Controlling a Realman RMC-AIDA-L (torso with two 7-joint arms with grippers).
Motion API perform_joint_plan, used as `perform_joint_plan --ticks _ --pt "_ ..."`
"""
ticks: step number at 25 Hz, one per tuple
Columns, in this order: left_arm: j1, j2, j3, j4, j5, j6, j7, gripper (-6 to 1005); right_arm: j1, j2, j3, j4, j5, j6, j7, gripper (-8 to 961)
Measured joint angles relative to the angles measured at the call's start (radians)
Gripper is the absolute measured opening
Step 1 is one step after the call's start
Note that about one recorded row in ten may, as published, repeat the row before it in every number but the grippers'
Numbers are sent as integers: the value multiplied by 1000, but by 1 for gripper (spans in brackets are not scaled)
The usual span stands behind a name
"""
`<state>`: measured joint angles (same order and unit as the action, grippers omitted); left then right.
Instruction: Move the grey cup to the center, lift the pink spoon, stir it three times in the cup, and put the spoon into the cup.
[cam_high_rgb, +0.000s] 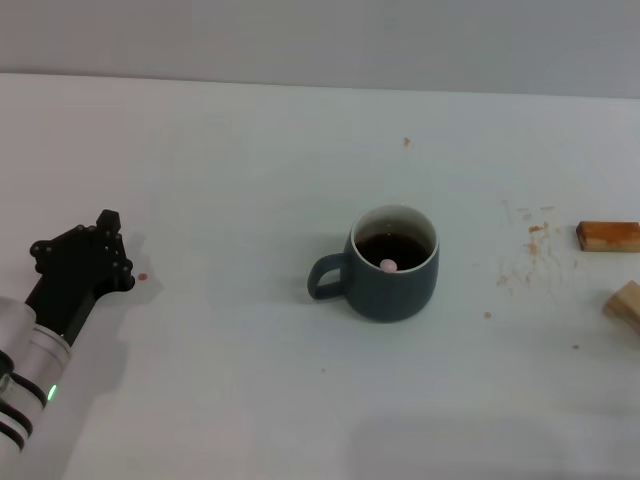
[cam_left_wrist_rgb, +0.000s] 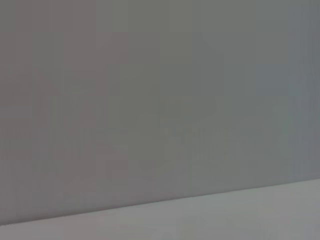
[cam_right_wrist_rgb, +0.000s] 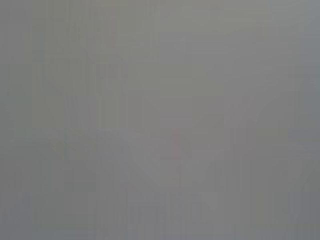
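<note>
The left arm (cam_high_rgb: 35, 365) is a silver-white cylinder ringed by black bands, with a small green light glowing on its side. It ends in the left gripper (cam_high_rgb: 85, 262), a matte black angular housing with knobbly, bolt-like corners.

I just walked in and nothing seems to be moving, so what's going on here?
Nothing is being handled right now. The grey cup stands near the middle of the white table, handle toward the robot's left, with the pink spoon inside it; only its rounded pink end shows. The left gripper rests off at the table's left side, holding nothing. The right gripper is out of view. Two small wooden blocks lie at the right edge.
</note>
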<state>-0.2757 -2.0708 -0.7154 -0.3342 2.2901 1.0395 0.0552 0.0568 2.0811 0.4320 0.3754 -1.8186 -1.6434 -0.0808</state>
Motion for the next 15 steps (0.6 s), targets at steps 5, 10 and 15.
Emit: perform_joint_plan --ticks 5,10,15 --pt "7 0 -3 0 0 2 0 -2 -2 1 0 0 1 -6 0 755" --pt "8 0 -3 0 0 2 -2 -2 -8 3 -2 2 1 -5 1 754" --pt "10 0 -5 1 0 4 -8 -2 -13 5 -8 1 1 5 -1 754"
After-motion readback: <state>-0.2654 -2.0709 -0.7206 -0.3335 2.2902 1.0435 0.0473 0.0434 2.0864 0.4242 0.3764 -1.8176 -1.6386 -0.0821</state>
